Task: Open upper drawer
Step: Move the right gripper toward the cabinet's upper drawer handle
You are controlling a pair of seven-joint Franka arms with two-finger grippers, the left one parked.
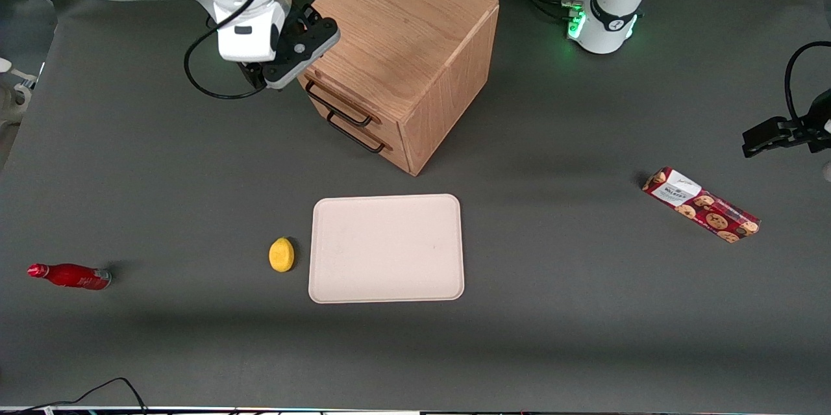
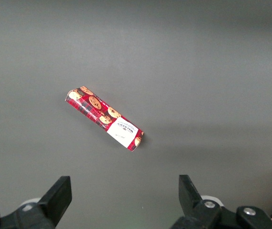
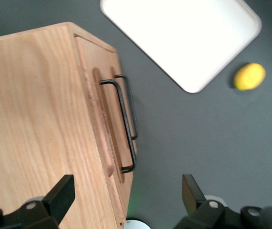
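Note:
The oak cabinet (image 1: 402,45) stands at the back of the table with both drawers shut. The upper drawer (image 1: 324,85) has a thin black bar handle (image 1: 337,105); the lower drawer's handle (image 1: 356,132) sits just beneath it. My right gripper (image 1: 300,54) is open and empty, hovering above the cabinet's top front edge, at the end of the upper handle toward the working arm. In the right wrist view the open gripper (image 3: 126,191) straddles that edge, with the upper handle (image 3: 124,124) and the lower handle (image 3: 133,109) below it and untouched.
A pale tray (image 1: 387,248) lies nearer the front camera than the cabinet, with a yellow lemon (image 1: 281,254) beside it. A red bottle (image 1: 70,276) lies toward the working arm's end. A red cookie box (image 1: 701,204) lies toward the parked arm's end.

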